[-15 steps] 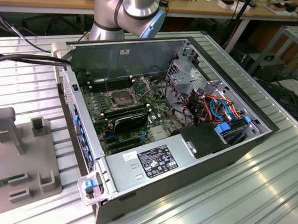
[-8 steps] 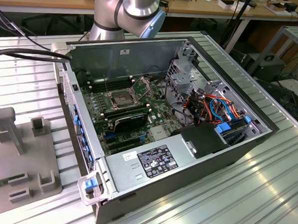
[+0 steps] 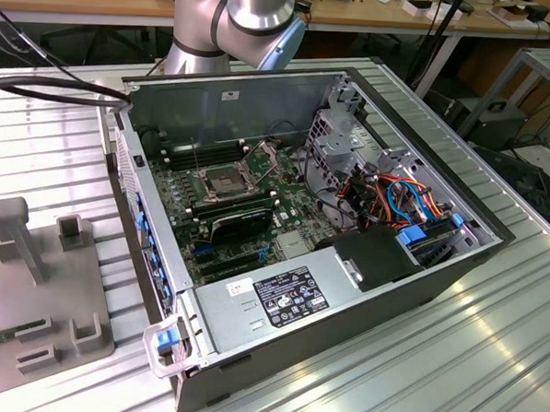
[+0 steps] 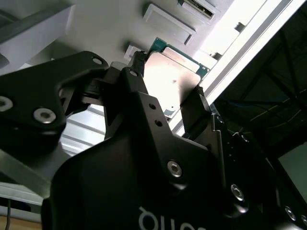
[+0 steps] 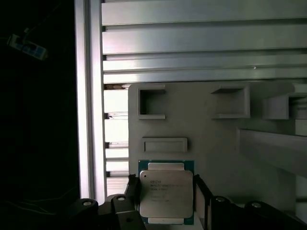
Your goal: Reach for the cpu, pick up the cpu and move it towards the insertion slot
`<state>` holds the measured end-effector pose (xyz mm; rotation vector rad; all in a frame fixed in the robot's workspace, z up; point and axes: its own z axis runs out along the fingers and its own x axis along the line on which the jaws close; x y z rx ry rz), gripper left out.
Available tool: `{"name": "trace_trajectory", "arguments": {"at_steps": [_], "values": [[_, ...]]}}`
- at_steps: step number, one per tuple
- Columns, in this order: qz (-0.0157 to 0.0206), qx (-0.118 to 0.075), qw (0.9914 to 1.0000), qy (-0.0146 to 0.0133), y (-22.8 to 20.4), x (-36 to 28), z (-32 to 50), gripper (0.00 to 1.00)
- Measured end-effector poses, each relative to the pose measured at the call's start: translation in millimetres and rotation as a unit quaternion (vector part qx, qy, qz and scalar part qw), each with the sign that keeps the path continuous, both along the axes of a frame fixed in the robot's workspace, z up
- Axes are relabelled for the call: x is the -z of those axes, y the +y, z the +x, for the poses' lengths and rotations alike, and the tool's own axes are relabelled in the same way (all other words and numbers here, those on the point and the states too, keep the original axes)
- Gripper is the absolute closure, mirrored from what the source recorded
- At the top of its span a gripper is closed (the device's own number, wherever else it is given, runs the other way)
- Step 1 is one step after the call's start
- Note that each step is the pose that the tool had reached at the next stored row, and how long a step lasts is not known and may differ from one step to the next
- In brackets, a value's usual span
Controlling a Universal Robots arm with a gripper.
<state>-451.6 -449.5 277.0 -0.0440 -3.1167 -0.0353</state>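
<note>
Jaws: gripper (image 5: 164, 190) pinches the cpu (image 5: 166, 184) by two opposite edges.
Cpu: between the fingers (image 5: 199, 194), over the grey fixture plate (image 5: 216, 143).
Insertion slot (image 3: 223, 178): centre-left of the exterior view, inside the open case (image 3: 226, 93).
Handling: you should hold it level; a thin edge grip may slip.

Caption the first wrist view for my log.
Fingers grip the cpu by two edges at the grey fixture.

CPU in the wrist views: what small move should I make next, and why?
Probably keep the pincer shut and carry the cpu gently on towards the slot. It straddles the cpu, which is held up over the grey fixture plate. The fingers already grip both edges and it is off the plate, so it can move on now.
</note>
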Motion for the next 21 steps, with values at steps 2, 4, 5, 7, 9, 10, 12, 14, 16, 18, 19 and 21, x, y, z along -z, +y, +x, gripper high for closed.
{"name": "trace_trajectory", "arguments": {"at_steps": [2,4,5,7,9,10,12,14,16,18,19,21], "values": [[0.0,0.0,1.0,0.0,0.0,-2.4,0.0,0.45],[0.0,0.0,1.0,0.0,0.0,-5.5,0.0,0.45],[0.0,0.0,1.0,0.0,0.0,-6.5,0.0,0.45],[0.0,0.0,1.0,0.0,0.0,-9.6,0.0,0.45],[0.0,0.0,1.0,0.0,0.0,-12.2,0.0,0.45],[0.0,0.0,1.0,0.0,0.0,-14.1,0.0,0.45],[0.0,0.0,1.0,0.0,0.0,-16.5,0.0,0.45],[0.0,0.0,1.0,0.0,0.0,-18.8,0.0,0.45],[0.0,0.0,1.0,0.0,0.0,-20.5,0.0,0.45],[0.0001,0.0,1.0,-0.0001,0.0,-20.4,0.0,0.45],[0.0,0.0,1.0,-0.0001,0.0,-20.5,0.0,0.45],[0.0,0.0,1.0,0.0,0.0,-20.6,0.0,0.45]]}}
